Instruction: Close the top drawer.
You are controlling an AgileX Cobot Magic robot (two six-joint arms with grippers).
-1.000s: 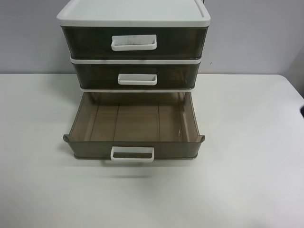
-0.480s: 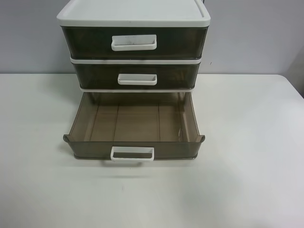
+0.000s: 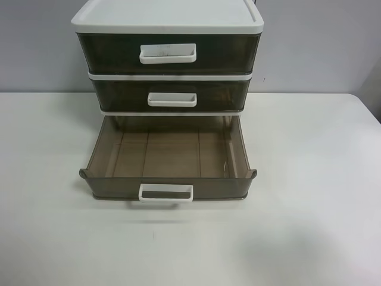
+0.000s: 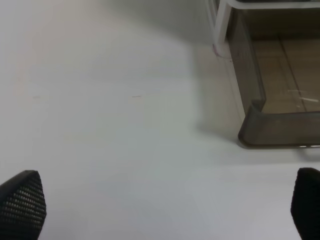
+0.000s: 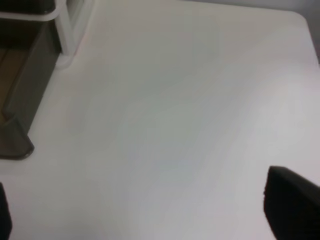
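The top drawer (image 3: 168, 53), smoky brown with a white loop handle (image 3: 167, 53), is the uppermost in the white-lidded unit (image 3: 166, 15). Its front stands about under the lid's front edge. No arm or gripper shows in the exterior high view. My left gripper (image 4: 162, 212) is open and empty, well above the bare table beside the pulled-out lowest drawer's corner (image 4: 277, 125). My right gripper (image 5: 150, 215) is open and empty over the table on the other side of that drawer (image 5: 20, 100). Neither wrist view shows the top drawer.
The lowest drawer (image 3: 168, 156) is pulled far out and empty, its handle (image 3: 166, 193) facing the front. The middle drawer (image 3: 171, 95) is pushed in. The white table (image 3: 309, 196) spreads around the unit, with its edge at the exterior high view's right.
A small dark shape at the right edge of the exterior high view one second ago is gone. The drawers have not moved.
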